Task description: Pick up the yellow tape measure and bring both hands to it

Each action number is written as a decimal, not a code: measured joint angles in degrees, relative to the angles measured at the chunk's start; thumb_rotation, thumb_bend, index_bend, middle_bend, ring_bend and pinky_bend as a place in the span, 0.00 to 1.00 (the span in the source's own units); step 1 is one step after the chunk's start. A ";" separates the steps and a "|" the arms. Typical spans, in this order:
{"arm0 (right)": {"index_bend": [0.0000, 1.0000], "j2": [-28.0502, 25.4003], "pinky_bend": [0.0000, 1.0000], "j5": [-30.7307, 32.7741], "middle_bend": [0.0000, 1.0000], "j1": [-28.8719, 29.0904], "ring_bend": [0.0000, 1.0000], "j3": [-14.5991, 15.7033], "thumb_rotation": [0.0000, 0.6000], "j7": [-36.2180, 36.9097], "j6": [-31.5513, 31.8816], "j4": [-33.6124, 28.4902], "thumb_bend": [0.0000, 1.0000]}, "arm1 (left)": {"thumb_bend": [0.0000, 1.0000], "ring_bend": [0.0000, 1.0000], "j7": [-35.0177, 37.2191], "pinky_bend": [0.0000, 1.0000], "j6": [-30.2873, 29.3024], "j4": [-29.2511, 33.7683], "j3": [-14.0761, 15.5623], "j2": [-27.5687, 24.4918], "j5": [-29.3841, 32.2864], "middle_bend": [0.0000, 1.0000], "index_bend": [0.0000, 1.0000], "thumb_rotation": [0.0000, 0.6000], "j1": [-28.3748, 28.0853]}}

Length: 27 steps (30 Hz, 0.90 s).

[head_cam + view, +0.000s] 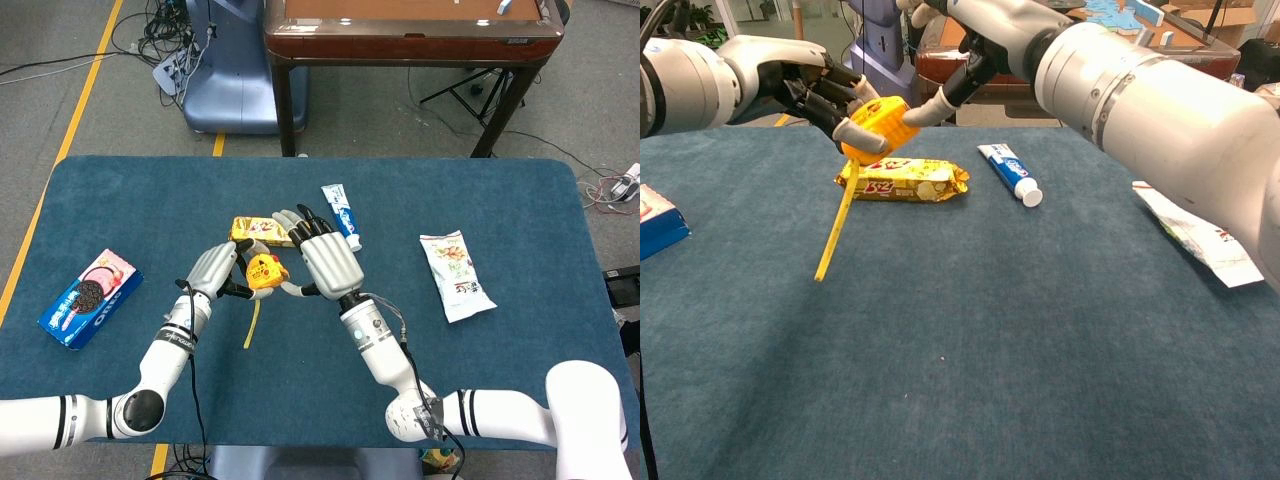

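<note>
Status: pickup done. Left hand (825,95) holds the yellow tape measure (880,125) clear of the table, fingers wrapped round its case; a length of blade (835,232) hangs down from it w/ the tip near the cloth. Right hand (325,262) is alongside, fingers spread and holding nothing; its thumb reaches to the case and, in chest view, appears to touch it. Firm contact cannot be confirmed. Judgement: task near complete; remaining step is to settle the right hand onto the case, approx. a small inward move.

Surface: table (500,200) w/ dark blue cloth. On it: yellow snack packet (905,180) just behind the hands, toothpaste tube (1010,172) to its right, white snack bag (455,275) well apart at right, blue cookie box (88,298) at far left.

Room: grey floor, yellow floor line (70,130), cables, brown-topped table (410,30) behind.
</note>
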<state>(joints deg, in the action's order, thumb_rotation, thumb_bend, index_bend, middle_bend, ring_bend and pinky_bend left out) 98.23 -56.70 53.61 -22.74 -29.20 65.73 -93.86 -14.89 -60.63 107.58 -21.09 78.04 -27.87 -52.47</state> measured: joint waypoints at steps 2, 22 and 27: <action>0.06 -0.12 0.17 0.35 0.14 0.13 0.03 -0.02 1.00 -0.02 -0.16 -0.01 0.22 | 0.20 0.51 0.01 0.23 0.05 0.11 0.01 -0.09 0.04 0.57 0.51 1.00 -0.07; 0.09 -0.20 0.17 1.17 0.18 0.95 0.05 0.21 1.00 -0.25 0.66 0.90 0.29 | 0.20 0.51 0.63 0.23 0.35 0.45 0.62 -0.74 -0.10 0.57 0.51 1.00 -0.10; 0.12 0.14 0.17 0.88 0.21 1.07 0.08 0.17 1.00 -0.42 1.47 1.46 0.34 | 0.20 0.51 1.09 0.23 0.40 0.47 0.67 -0.90 -0.49 0.57 0.51 1.00 0.09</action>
<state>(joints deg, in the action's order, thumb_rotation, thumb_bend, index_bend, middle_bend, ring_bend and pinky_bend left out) 98.37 -55.82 54.68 -22.56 -29.61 67.20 -92.40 -13.81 -60.22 108.05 -20.42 77.14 -28.36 -52.37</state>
